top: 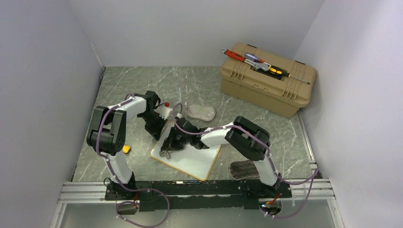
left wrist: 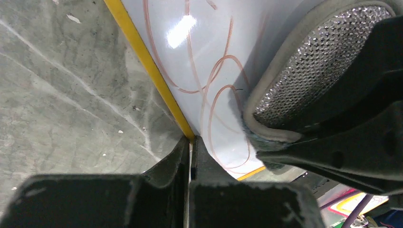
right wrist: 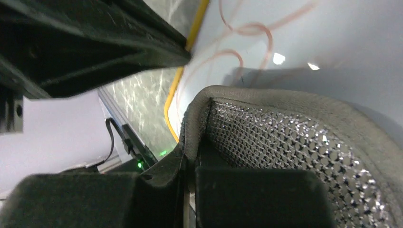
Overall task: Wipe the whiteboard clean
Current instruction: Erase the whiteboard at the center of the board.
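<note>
Neighbouring whiteboard point(top: 197, 160): pale sponge point(top: 200, 112), dark sponge point(top: 243, 169), toolbox point(top: 266, 83).

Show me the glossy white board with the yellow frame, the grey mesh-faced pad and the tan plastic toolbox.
whiteboard point(top: 198, 160), top view, on its bare white surface.
grey mesh pad point(right wrist: 294, 137), right wrist view, on its mesh face.
tan toolbox point(top: 259, 92), top view, on its front wall.

The marbled table point(top: 199, 80) bears the whiteboard point(top: 200, 159), a tan toolbox point(top: 261, 90), a pale sponge point(top: 200, 112) and a dark sponge point(top: 242, 169).
</note>
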